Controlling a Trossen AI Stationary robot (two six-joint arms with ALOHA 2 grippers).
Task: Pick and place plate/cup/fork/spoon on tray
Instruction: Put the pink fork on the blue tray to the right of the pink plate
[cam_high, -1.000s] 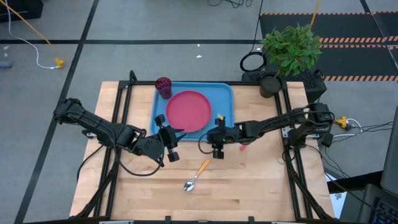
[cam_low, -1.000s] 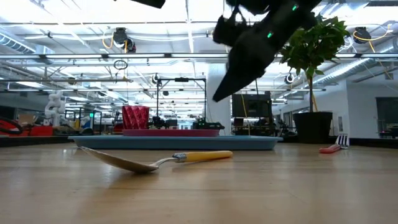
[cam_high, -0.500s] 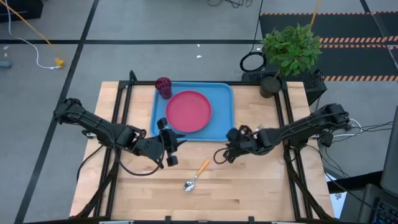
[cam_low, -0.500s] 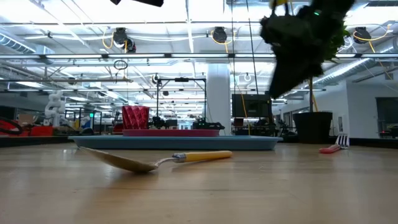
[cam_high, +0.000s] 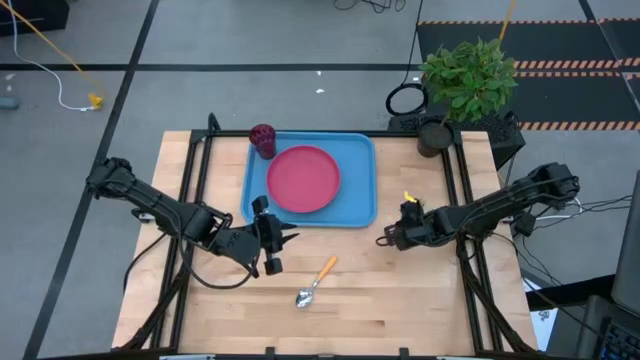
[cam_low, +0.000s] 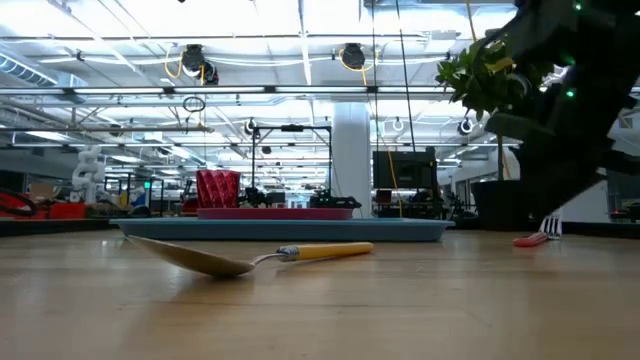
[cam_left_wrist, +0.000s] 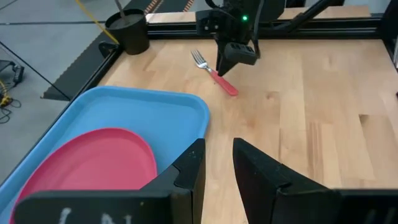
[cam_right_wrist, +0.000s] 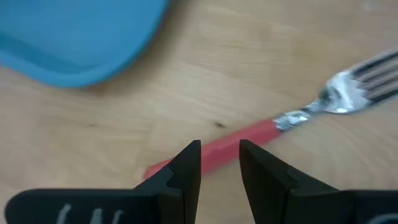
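Now that my right end effector has swung away from the tray to the bench's right side, the fork is my next pick: it lies flat just under my narrowly parted, empty fingers, handle between them, tines pointing away.

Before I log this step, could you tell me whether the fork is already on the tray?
No, the fork lies on the bare wooden table beside the tray.
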